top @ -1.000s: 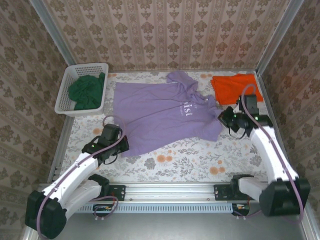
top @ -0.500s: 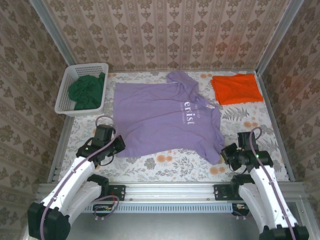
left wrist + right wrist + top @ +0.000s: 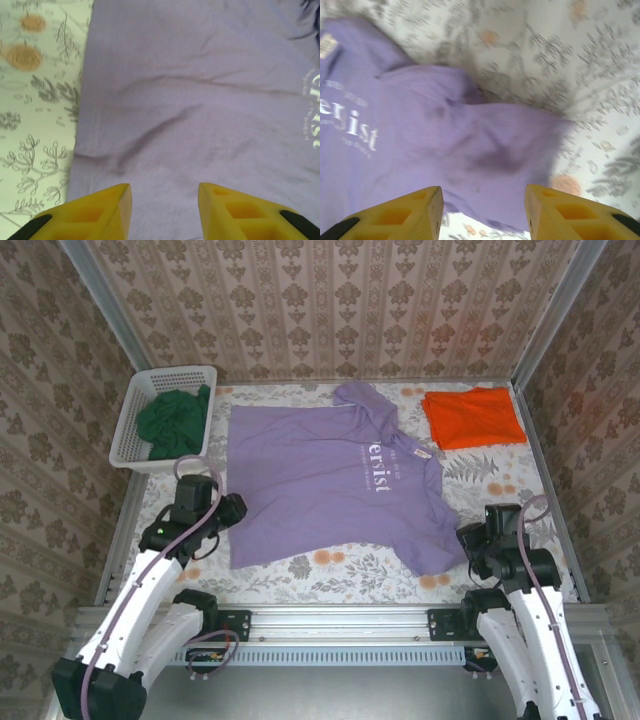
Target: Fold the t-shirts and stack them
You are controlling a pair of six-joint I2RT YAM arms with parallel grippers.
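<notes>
My left gripper [image 3: 230, 512] [image 3: 165, 212] stands open, its two yellow fingers [image 3: 100, 212] clearly apart with nothing pinched between them. Right ahead of the jaws and under the gap lies the lilac-purple cotton t-shirt with white chest lettering [image 3: 330, 480] [image 3: 200, 100], spread flat and lightly creased. Its straight side edge runs forward from just beside my left-hand finger, with the floral-printed table cover [image 3: 380, 565] [image 3: 30, 100] bare beyond it. Whether my fingertips touch the cloth, I cannot tell.

My right gripper [image 3: 470, 540] [image 3: 482, 212] is also open, its fingers wide apart and holding nothing. The purple shirt's rumpled near corner [image 3: 495, 150] lies just ahead of the gap, the lettering off to the left of my jaws and the table cover [image 3: 600, 75] showing to the right.

Far ahead of my right jaws, the bright orange cloth t-shirt [image 3: 472, 417] sits folded on the table. Ahead of my left jaws, the dark green t-shirt [image 3: 172, 425] lies bunched inside the white plastic lattice basket [image 3: 124, 430].
</notes>
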